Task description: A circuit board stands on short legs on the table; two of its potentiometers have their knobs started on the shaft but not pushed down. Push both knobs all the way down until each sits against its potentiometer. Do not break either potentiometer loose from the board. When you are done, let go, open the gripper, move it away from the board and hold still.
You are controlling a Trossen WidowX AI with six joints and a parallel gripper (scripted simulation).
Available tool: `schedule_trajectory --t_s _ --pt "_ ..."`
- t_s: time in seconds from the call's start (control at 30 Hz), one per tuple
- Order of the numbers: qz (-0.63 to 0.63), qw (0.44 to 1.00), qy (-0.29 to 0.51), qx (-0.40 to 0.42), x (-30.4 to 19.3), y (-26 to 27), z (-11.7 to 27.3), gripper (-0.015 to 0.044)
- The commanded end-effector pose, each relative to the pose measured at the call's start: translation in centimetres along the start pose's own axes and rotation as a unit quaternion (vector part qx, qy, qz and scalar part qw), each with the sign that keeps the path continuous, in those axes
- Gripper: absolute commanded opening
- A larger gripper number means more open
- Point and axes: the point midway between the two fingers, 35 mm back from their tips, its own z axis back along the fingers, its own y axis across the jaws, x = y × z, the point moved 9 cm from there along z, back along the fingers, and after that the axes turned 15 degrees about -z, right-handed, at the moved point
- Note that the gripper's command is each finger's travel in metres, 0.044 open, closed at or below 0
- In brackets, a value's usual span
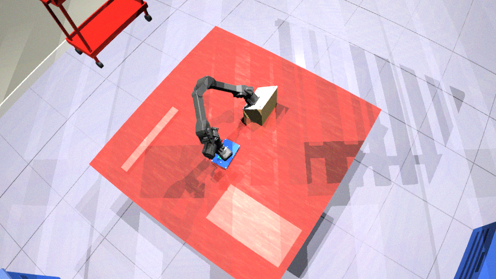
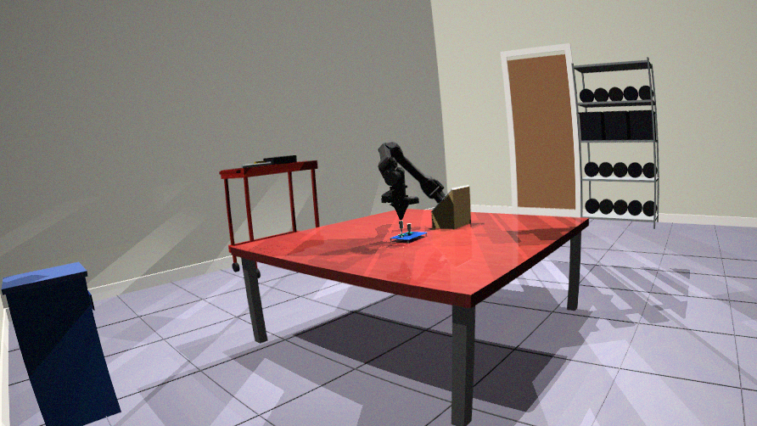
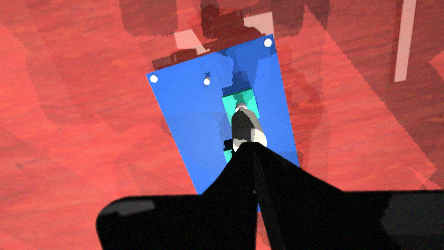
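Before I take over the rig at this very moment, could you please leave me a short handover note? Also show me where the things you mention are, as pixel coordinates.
Gripper [image 1: 223, 154] [image 2: 400, 218] [image 3: 249, 150]: shut with nothing between its fingers, tips right at the top of one knob [image 2: 400, 225] [image 3: 244, 126].
Parts: the circuit board [image 1: 234, 147] [image 2: 416, 235] [image 3: 185, 125] stands on the table [image 1: 155, 166] [image 2: 339, 254] [image 3: 65, 165]; the other knob [image 2: 408, 227] is beside the first, hidden in the wrist view.
Done: neither knob can be confirmed fully seated.
Left: press or check both, then open, move away and hold still.

A red cart [image 1: 109, 26] [image 2: 269, 169], blue bin [image 2: 44, 269] and shelf rack [image 2: 614, 66].
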Motion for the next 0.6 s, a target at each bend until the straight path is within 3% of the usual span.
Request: schedule_trajectory --t_s 0.0,0.57 --pt "0.002 1.000 -0.002 -0.002 0.02 -0.01 -0.11 0.0000" --pt "0.002 1.000 -0.003 -0.002 0.02 -0.02 -0.56 0.0000"
